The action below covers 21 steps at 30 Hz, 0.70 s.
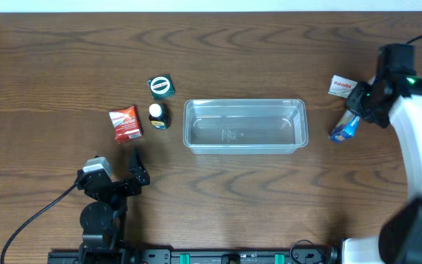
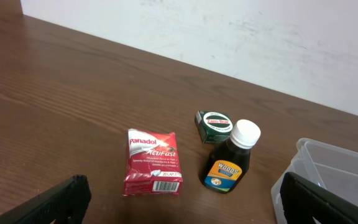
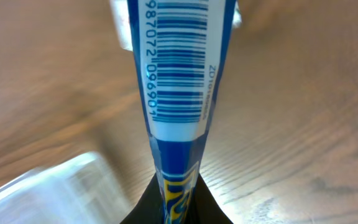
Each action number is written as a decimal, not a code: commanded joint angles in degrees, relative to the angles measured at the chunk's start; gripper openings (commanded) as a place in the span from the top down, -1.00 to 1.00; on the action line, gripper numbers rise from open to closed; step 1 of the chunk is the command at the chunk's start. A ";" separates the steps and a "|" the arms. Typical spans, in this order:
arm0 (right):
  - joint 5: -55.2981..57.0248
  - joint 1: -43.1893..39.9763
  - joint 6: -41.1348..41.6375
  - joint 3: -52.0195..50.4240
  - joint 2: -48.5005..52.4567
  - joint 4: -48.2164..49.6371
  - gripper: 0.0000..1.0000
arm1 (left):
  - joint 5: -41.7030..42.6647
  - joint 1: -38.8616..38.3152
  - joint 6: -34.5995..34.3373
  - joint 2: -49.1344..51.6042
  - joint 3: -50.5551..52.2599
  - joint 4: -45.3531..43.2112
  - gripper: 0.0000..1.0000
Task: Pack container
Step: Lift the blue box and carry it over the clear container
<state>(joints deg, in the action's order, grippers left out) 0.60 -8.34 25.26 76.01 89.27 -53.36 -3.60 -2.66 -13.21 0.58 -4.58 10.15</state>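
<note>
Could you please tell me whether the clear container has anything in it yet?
Empty. From overhead the container shows only its bare bottom; the red box, bottle and green box lie outside it.

**Reds, Green and Blue on Dark Wood**

The table [image 1: 50,59] is dark brown with wavy wood grain. At the centre of the overhead view, the container [image 1: 244,102] is clear and colourless. Left of centre are a red box [image 1: 126,123] with white lettering, a dark green tin [image 1: 161,86] with a white ring on top, and a dark brown bottle [image 2: 231,163] with a white cap and an orange-and-blue label. At right are a white box [image 1: 341,86] with red print and a blue tube [image 3: 176,74] with a white barcode panel and yellow lettering.
</note>
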 commanded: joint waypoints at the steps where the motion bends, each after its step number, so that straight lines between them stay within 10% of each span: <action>1: -9.31 0.44 -5.68 0.20 -8.15 -0.02 0.86 | 0.00 0.28 0.94 -0.35 0.96 1.97 -0.96; 21: -1.36 29.77 2.54 0.17 -20.79 1.36 0.98 | 0.00 0.28 0.94 -0.35 0.96 1.97 -0.96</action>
<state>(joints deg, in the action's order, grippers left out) -7.29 18.24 26.55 76.01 68.27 -52.56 -3.60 -2.66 -13.21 0.58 -4.58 10.15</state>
